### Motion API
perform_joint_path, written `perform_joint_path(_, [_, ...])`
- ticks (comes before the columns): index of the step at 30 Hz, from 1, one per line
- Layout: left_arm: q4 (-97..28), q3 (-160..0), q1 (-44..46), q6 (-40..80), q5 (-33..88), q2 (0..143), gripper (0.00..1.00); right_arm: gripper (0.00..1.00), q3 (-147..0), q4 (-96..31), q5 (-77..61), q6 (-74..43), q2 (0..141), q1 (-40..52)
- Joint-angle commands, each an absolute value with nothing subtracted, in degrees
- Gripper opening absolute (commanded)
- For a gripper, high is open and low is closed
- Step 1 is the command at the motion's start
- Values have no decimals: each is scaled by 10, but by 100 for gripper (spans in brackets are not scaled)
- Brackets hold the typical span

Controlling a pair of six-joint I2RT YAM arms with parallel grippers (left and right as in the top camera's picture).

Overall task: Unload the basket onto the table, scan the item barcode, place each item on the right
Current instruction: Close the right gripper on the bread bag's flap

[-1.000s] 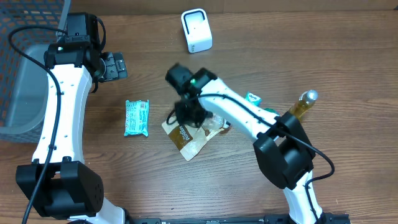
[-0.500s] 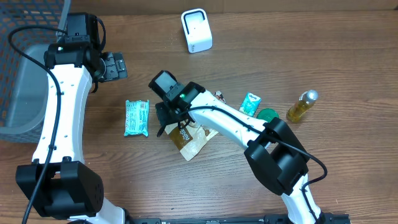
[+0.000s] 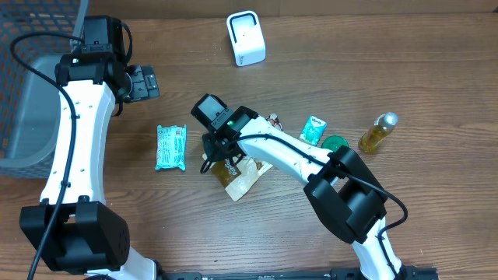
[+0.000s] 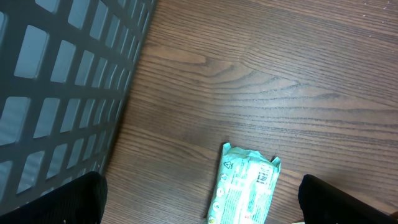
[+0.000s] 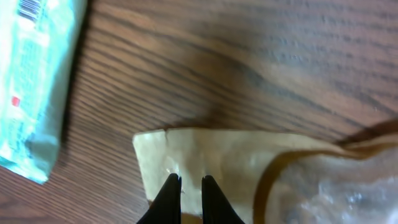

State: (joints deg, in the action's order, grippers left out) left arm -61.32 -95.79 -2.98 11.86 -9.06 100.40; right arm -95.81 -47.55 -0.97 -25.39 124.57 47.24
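On the near side of the table we see the right gripper (image 5: 190,188) closed to a slit, its two dark tips set on the tan end of a pouch (image 3: 237,180). Whether they pinch the film or only press on it, we cannot tell. The pouch lies flat, askew to the table's edges, near the middle of the table. Its long axis runs from the tan printed end, which points left and toward us, to the clear-windowed end, which passes under the arm on the right.

Just left of the pouch and apart from it, a teal packet (image 3: 171,147) lies with its length running near to far. A barcode shows at one end of it in the right wrist view.

To the right sit a small green sachet (image 3: 313,129), a round green lid (image 3: 336,143) and a bottle of yellow liquid (image 3: 377,132).

Farther back on the left, the left gripper (image 4: 200,202) hovers with its jaws spread wide, holding nothing, beside a gray mesh basket (image 3: 31,78).

At the far edge stands a white scanner (image 3: 246,37), well apart from the pouch. Brown wood-grain tabletop (image 3: 405,62) fills the view.
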Motion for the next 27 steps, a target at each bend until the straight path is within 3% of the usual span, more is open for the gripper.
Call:
perform_joint_path(1, [-613,-968,-26,118,-94,1000,100,9,-952,-495,-1,-252,1244,471])
perform_joint_path(27, [-613,-968,-26,118,-94,1000,100,14,-952,-666,-35,-249,1244,472])
